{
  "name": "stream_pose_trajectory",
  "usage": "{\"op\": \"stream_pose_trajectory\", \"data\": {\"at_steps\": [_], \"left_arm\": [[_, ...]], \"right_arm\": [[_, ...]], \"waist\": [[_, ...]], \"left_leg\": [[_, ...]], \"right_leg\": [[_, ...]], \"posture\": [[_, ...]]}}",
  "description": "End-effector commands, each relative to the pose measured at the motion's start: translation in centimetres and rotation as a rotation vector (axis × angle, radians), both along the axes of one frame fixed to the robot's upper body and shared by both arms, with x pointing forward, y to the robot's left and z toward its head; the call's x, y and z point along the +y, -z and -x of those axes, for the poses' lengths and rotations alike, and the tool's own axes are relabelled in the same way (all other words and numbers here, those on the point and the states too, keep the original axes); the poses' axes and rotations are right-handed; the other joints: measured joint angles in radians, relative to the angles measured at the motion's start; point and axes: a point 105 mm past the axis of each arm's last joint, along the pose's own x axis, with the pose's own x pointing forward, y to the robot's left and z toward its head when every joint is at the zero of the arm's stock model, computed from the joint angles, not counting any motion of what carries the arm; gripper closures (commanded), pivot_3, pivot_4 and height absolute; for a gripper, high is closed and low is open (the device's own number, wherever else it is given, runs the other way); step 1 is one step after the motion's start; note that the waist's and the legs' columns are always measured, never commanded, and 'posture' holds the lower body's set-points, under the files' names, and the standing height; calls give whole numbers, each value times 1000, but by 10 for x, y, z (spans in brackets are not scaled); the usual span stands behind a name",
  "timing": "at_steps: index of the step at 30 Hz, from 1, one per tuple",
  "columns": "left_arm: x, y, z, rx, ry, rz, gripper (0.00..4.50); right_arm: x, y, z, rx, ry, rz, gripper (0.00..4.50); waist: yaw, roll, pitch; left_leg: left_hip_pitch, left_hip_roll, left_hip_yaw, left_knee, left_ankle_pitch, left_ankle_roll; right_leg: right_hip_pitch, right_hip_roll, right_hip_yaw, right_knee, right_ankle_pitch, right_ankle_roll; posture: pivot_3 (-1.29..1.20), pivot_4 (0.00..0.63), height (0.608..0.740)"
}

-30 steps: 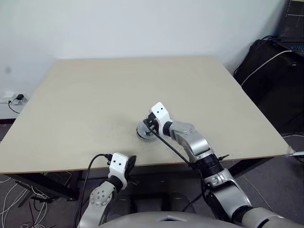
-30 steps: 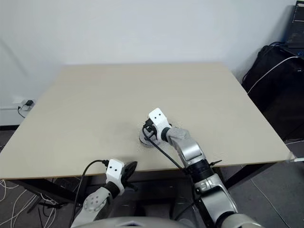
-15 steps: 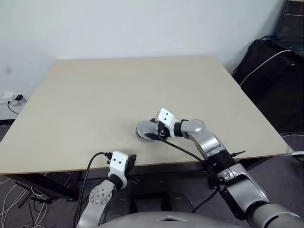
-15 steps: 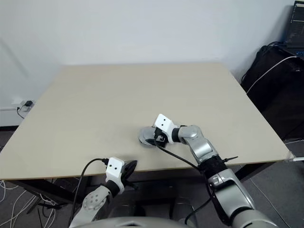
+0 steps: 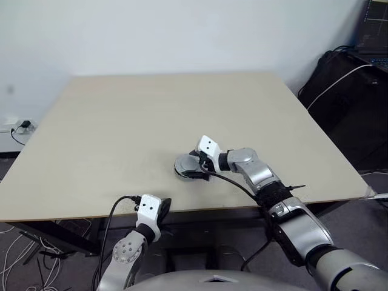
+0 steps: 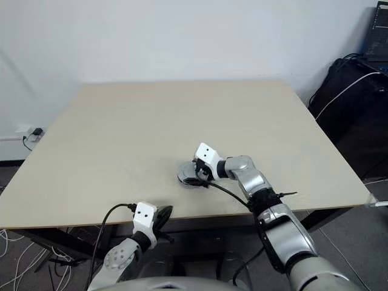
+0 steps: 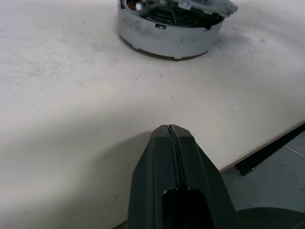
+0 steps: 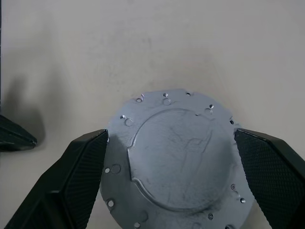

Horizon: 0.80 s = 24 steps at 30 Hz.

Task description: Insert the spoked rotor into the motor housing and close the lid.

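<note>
The motor housing [image 7: 169, 36] is a low silver round can on the beige table [image 5: 121, 121], a little in front of the table's middle. The grey lid [image 8: 176, 162] lies on top of it, smooth face up with a raised middle, and sits slightly askew in the left wrist view. The spoked rotor is partly hidden under the lid. My right gripper [image 8: 171, 136] reaches in from the right, open wide, one fingertip [image 8: 90, 157] at each side of the lid's rim. My left gripper [image 7: 169, 131] is shut and empty at the table's near edge, short of the housing.
The table's front edge [image 5: 200, 209] runs just under my left hand. Black bags and cables [image 5: 351, 91] stand to the right of the table. A wall socket with cables [image 5: 18, 126] is low on the left.
My right hand has swung round to point leftward at the lid and dropped a little. Its jaws went from shut to wide open around the lid. The left hand stayed put.
</note>
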Motion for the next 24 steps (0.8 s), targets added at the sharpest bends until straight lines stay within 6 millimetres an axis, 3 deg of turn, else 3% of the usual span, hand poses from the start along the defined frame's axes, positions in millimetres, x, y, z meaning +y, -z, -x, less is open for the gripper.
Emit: {"op": "stream_pose_trajectory", "data": {"at_steps": [1,10,15,24], "left_arm": [[1,-17,-6,-76,-10,6,4500],[5,-14,-3,-74,-27,2,4500],[5,-13,-3,-73,-26,4,4500],[0,-18,-4,-79,-16,11,4500]], "right_arm": [[6,-12,-6,-21,-23,-24,10],[3,-1,-7,69,-8,-19,10],[3,-2,-6,70,-3,-32,1224],[4,-15,-15,33,88,-139,1227]], "waist": [[0,0,0],[0,0,0],[-1,1,0],[-1,1,0]], "left_leg": [[0,0,0,0,0,0],[0,0,0,0,-1,-2],[0,0,0,0,-1,-2],[0,0,0,0,-1,-2]], "right_leg": [[0,0,0,0,0,0],[0,0,0,0,0,0],[0,0,0,0,0,0],[0,0,0,0,0,0]], "posture": [[0,0,740],[0,0,740],[0,0,740],[0,0,740]]}}
